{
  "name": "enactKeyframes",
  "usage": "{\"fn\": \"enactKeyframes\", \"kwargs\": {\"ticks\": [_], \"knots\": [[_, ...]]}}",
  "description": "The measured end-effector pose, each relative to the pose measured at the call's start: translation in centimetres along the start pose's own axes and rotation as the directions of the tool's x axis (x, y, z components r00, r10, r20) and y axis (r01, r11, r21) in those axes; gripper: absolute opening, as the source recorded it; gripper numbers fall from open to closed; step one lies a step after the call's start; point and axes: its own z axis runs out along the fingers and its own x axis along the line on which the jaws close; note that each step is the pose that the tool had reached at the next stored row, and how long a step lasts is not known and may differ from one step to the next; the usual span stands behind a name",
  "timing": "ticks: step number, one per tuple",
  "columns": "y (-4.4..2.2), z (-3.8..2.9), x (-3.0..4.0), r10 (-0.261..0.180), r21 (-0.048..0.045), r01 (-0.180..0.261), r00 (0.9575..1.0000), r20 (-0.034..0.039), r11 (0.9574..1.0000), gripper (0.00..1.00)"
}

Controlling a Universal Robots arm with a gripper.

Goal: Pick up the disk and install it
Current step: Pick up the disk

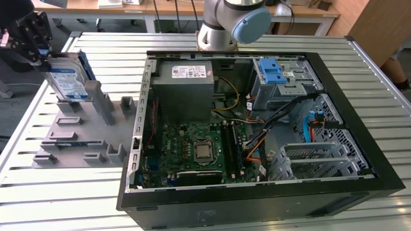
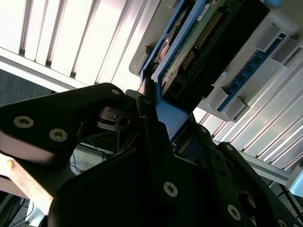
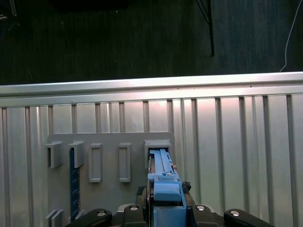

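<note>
The disk (image 1: pixel 67 79), silver with a white-and-blue label and a blue carrier frame, stands on edge at the far left of the exterior view. Its lower end is at a slot of the grey holder block (image 1: pixel 83 139). My gripper (image 1: pixel 44 58) clamps the disk's upper edge from above, shut on it. In the first wrist view the blue frame of the disk (image 3: pixel 163 182) runs from between the gripper (image 3: pixel 165 210) fingers down to the holder's slot (image 3: pixel 158 145). The second wrist view shows the disk's circuit-board side (image 2: pixel 199 42) and a black finger (image 2: pixel 149 123) against the blue frame.
An open computer case (image 1: pixel 359 120) lies to the exterior view's right of the holder, with a grey power supply (image 1: pixel 186 86) and a drive cage with a blue latch (image 1: pixel 273 72) at its far end. The arm's base (image 1: pixel 224 24) stands behind it. A thin blue-edged part (image 3: pixel 72 184) fills another holder slot.
</note>
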Motion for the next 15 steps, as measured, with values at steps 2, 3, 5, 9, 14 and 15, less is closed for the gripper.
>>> {"fn": "enactKeyframes", "kwargs": {"ticks": [2,3,5,9,14,15], "knots": [[0.0,-0.04,0.0,0.0,-0.0002,0.0,1.0,-0.0001,1.0,0.36],[0.0,-0.05,0.0,0.0,-0.0002,0.0,1.0,-0.0001,1.0,0.36],[0.0,-0.14,0.0,0.0,-0.0002,0.0,1.0,-0.0001,1.0,0.36],[0.0,-0.19,0.0,0.0,-0.0004,0.0,1.0,-0.0002,1.0,0.36],[0.0,-0.42,0.0,0.0,-0.0004,0.0,1.0,-0.0002,1.0,0.36],[0.0,-0.48,0.0,0.0,-0.0004,0.0,1.0,-0.0002,1.0,0.36]]}}
